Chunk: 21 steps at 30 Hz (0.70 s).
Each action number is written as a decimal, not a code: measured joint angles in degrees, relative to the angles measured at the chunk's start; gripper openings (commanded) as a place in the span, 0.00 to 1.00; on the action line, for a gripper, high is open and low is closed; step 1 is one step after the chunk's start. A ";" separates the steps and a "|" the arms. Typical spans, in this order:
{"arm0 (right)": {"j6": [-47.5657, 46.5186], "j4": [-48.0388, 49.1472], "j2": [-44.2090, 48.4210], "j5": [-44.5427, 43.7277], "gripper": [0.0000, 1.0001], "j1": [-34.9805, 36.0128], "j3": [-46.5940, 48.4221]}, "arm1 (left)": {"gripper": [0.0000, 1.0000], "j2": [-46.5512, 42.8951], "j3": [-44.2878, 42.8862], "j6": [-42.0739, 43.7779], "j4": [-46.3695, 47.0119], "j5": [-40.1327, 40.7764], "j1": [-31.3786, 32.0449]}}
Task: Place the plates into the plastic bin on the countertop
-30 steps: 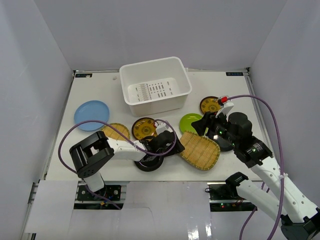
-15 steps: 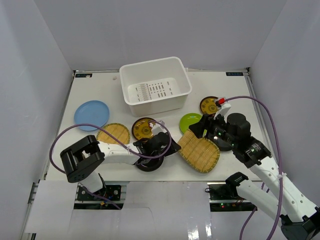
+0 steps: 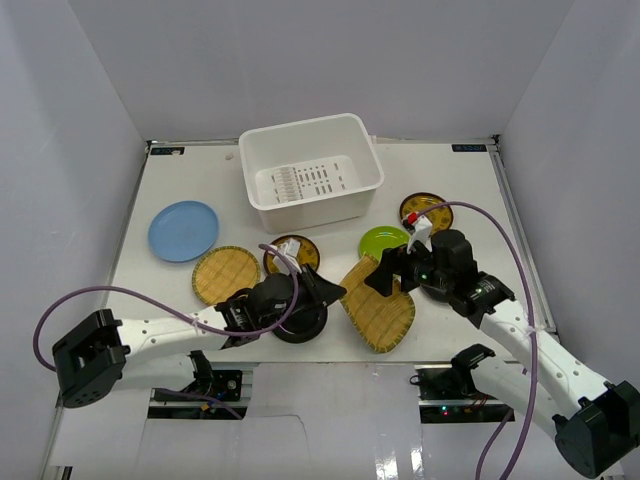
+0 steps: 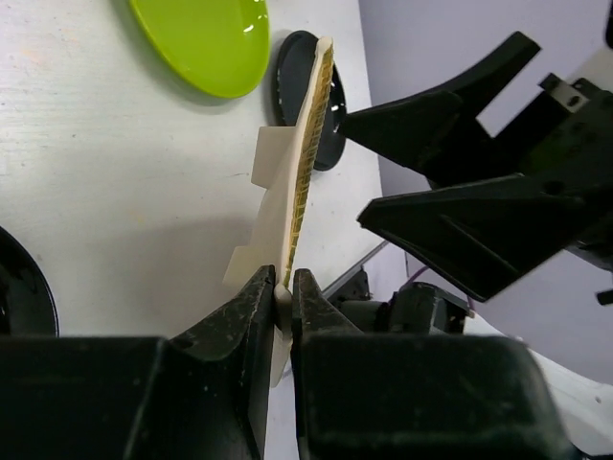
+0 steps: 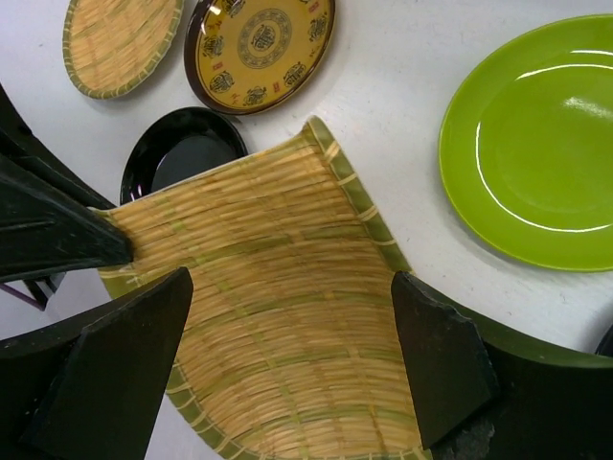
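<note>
The countertop [image 3: 180, 180] spreads off-white before me, and at its 12 o'clock sits the plastic bin [image 3: 262, 150], upright, its floor showing rows of slots [image 3: 305, 180] and no plate visible in it. Next in size is the large woven plate [image 3: 380, 318], at about 5 o'clock on the table, tilted up on edge between my two arms. My left gripper [image 4: 283, 297] has its fingers pressed together on that plate's rim, pinching it at the plate's 9 o'clock side as seen from above. My right gripper [image 5: 283, 369] stands spread wide, one finger on each side of the woven face, and I cannot tell if either finger touches it. The light blue plate [image 3: 183, 230] lies flat at 9 o'clock, well apart from the rest. The lime green plate [image 3: 382, 240] lies at 3 o'clock, just beyond the held plate. A round woven plate [image 3: 222, 274] rests at 7 o'clock, beside the near gold-patterned plate [image 3: 290, 256], which is partly hidden by my left arm. A black plate [image 3: 300, 334] lies under my left gripper at 6 o'clock. The far gold-patterned plate [image 3: 424, 206] sits at 2 o'clock, and a second black plate [image 4: 329, 120] shows behind the held plate's edge.
</note>
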<state>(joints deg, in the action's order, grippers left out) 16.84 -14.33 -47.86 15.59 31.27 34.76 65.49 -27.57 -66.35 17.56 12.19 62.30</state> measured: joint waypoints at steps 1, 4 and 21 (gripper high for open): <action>-0.55 0.52 -0.09 0.87 0.90 -0.39 -0.44 | 0.00 -0.79 0.50 0.11 0.57 -0.44 -0.15; -2.49 2.08 -0.39 3.52 0.90 -1.77 -0.96 | 0.00 -3.04 2.10 0.04 2.45 -2.56 -1.16; -5.53 7.45 1.51 18.91 0.71 -8.83 -3.34 | 0.00 -13.11 -0.70 6.01 -2.54 -11.06 -5.03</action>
<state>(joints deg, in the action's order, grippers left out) 11.31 -6.87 -46.35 34.50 22.44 31.42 52.38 -28.27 -60.34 15.03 1.13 57.28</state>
